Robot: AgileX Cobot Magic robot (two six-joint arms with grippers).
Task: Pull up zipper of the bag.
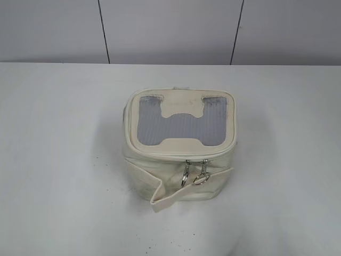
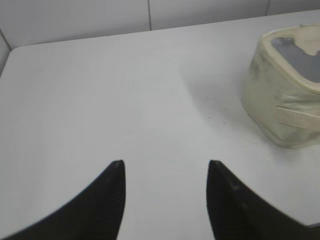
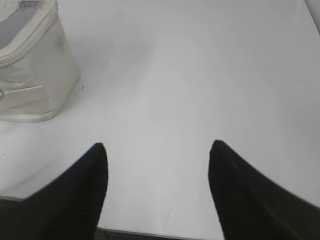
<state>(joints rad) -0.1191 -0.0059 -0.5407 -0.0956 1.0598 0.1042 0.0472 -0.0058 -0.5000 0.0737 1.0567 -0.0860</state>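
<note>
Right of left pincer (image 2: 166, 162) sits bag (image 2: 282, 95); right pincer (image 3: 157, 145) opposite; both spread, empty.

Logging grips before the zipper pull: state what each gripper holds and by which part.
Nothing is held. The left gripper and right gripper are both open over bare table, apart from the bag.

White table (image 1: 58, 160), matte surface, spanning the full width of the exterior view; a few small dark specks scattered toward its near-centre. Far edge meets a pale panelled wall (image 1: 170, 29), divided by two thin dark vertical seams (image 1: 104, 32). A rounded far-left corner of the table shows in the left wrist view.
</note>
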